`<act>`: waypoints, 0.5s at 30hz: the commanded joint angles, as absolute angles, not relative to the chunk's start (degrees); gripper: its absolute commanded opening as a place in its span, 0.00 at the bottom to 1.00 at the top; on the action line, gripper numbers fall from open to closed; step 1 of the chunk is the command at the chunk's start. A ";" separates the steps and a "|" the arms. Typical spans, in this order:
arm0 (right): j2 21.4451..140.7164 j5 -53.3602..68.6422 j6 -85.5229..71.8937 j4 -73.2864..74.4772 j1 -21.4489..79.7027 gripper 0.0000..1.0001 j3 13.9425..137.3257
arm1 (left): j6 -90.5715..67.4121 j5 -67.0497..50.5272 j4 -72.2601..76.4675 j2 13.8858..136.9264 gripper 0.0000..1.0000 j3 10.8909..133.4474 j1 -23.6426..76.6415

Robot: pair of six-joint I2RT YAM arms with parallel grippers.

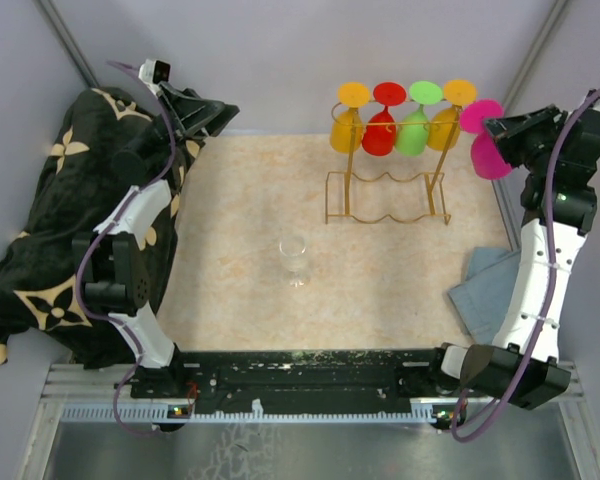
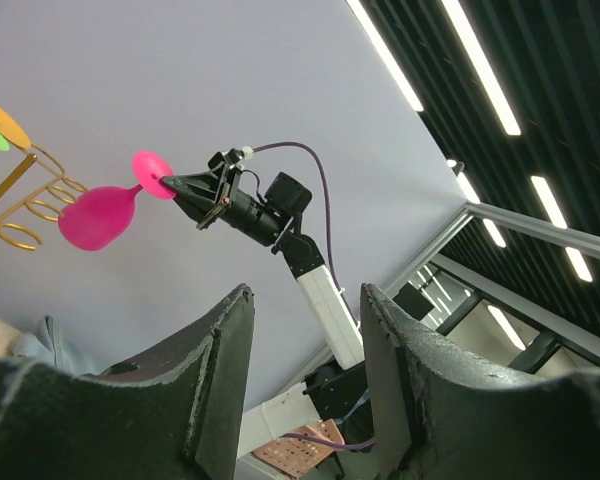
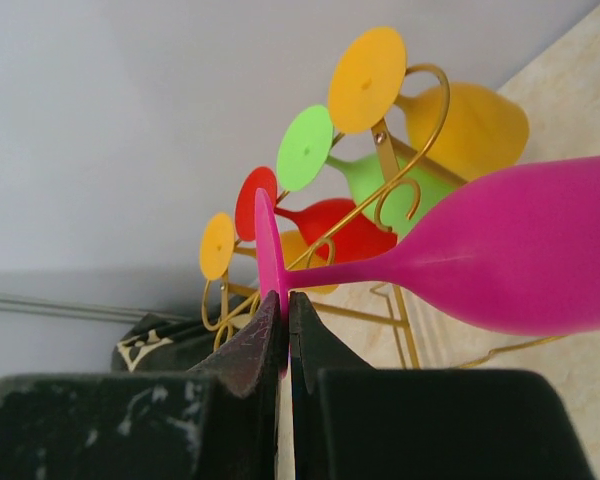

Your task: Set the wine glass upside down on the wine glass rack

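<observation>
Pinching the flat foot of one magenta plastic wine glass (image 3: 520,250), the right gripper (image 3: 285,300) holds it tilted in air, just at 3 o'clock of the one gold wire wine glass rack (image 1: 385,200). Four plastic glasses (image 1: 380,135) hang there upside down: two orange, one red, one green. Only the top view shows one clear glass (image 1: 294,258) upright at the rack's 7 o'clock. The left gripper (image 2: 305,295) stands spread, empty.

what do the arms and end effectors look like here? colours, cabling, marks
Left arm and right arm: white link shells, black joint housings, a purple cable along each. Left end effector and right end effector: two black fingers, scuffed pale at the edges.
</observation>
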State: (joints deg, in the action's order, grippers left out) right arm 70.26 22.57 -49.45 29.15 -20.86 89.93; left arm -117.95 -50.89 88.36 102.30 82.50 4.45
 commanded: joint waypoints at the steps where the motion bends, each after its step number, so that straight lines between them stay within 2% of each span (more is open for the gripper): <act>1: 69.81 27.63 -53.95 24.65 -21.42 0.00 88.95 | -121.29 -51.90 102.57 101.12 0.53 81.36 4.43; 15: 71.39 30.44 -57.85 17.38 -21.53 0.00 82.70 | -120.85 -51.50 102.57 100.80 0.53 80.55 4.41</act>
State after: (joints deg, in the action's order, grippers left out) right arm 71.26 29.41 -56.49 23.94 -20.97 82.78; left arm -117.95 -51.07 88.36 102.30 80.62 4.45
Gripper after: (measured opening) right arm 0.020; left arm 0.528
